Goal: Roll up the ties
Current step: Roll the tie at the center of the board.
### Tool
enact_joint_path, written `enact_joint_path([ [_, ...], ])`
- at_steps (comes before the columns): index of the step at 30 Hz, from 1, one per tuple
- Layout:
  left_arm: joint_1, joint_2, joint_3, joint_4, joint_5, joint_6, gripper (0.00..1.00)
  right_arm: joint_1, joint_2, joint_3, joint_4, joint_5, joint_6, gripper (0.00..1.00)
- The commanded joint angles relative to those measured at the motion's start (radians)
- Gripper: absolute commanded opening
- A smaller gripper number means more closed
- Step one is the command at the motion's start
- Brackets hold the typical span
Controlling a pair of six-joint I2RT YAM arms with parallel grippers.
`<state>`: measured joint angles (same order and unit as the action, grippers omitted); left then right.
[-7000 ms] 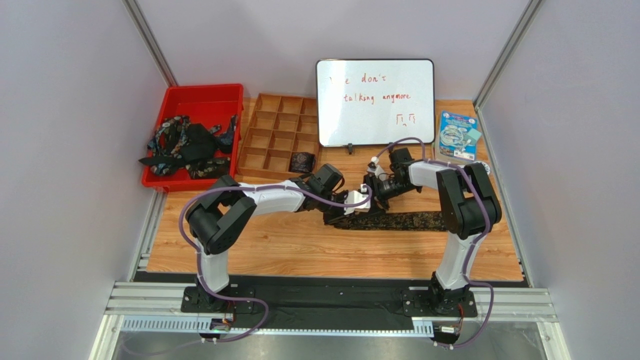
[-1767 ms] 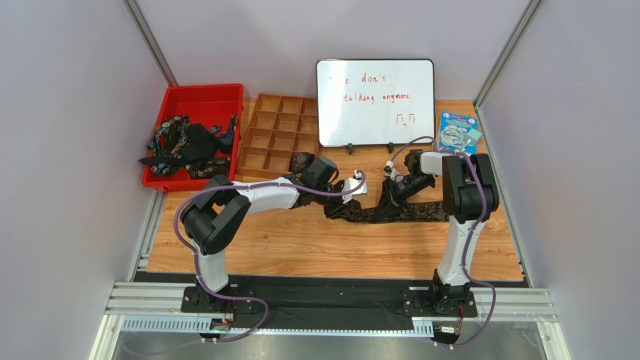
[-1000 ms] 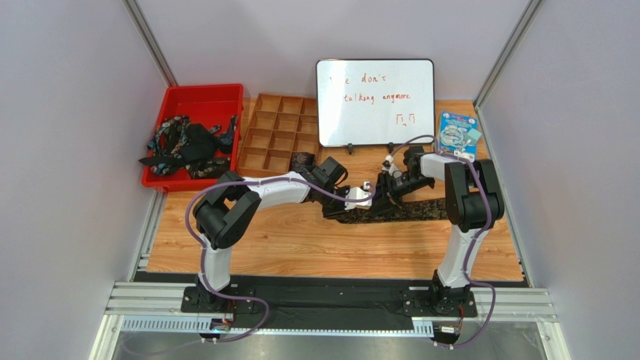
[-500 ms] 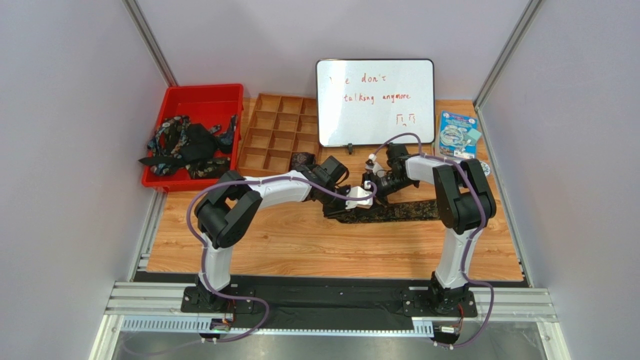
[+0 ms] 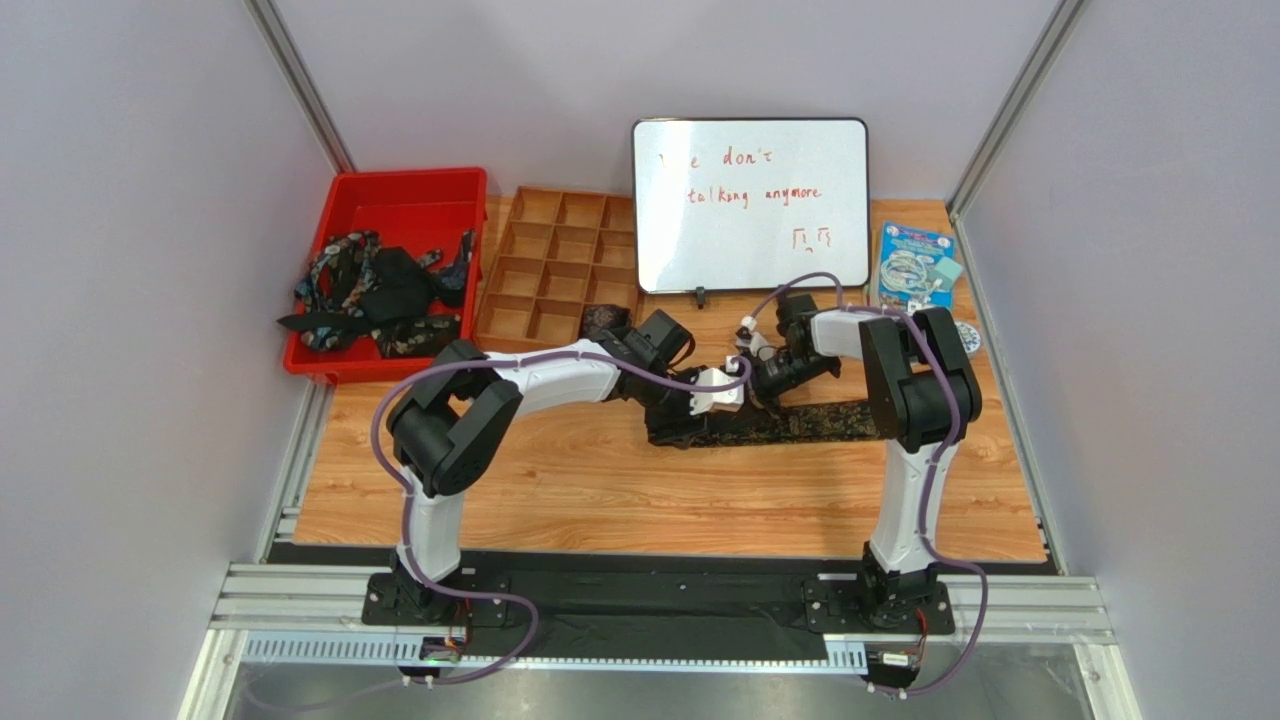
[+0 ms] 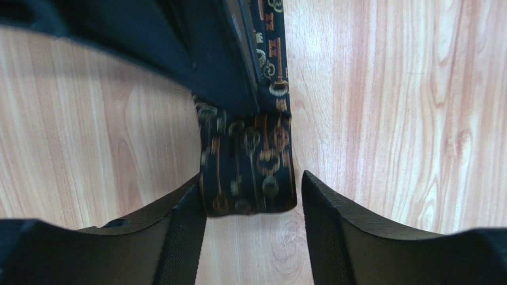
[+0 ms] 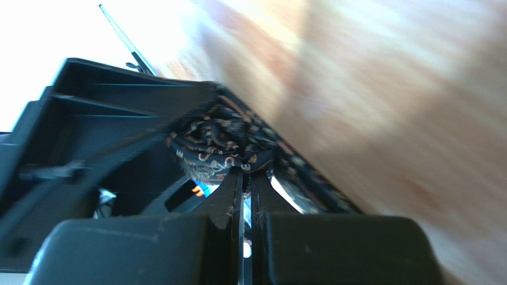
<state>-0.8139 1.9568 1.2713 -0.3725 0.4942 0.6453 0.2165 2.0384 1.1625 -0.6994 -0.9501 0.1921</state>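
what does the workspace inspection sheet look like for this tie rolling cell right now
surface: wooden table, nothing wrong seen
job's things: one tie lying along the table; more ties heaped in the red bin; a dark coil in the wooden tray
clutter: whiteboard, blue packet
end effectors: left end effector open, straddling the tie's end; right end effector shut on bunched tie fabric
cables: purple cables run along both arms
surroundings: grey walls; nothing else seen
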Motion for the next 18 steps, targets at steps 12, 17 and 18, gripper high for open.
enact_joint_path([
  [12, 0.030, -0.098, -0.142, 0.368, 0.190, -0.257, 0.72, -0.054, 0.109, 0.020, -0.032, 0.182, -0.100, 0.00],
  [17, 0.009, -0.078, -0.199, 0.530, 0.167, -0.294, 0.71, -0.055, 0.121, 0.022, -0.028, 0.186, -0.102, 0.00],
  [18, 0.002, -0.073, -0.201, 0.537, 0.155, -0.294, 0.70, -0.055, 0.126, 0.022, -0.028, 0.185, -0.100, 0.00],
])
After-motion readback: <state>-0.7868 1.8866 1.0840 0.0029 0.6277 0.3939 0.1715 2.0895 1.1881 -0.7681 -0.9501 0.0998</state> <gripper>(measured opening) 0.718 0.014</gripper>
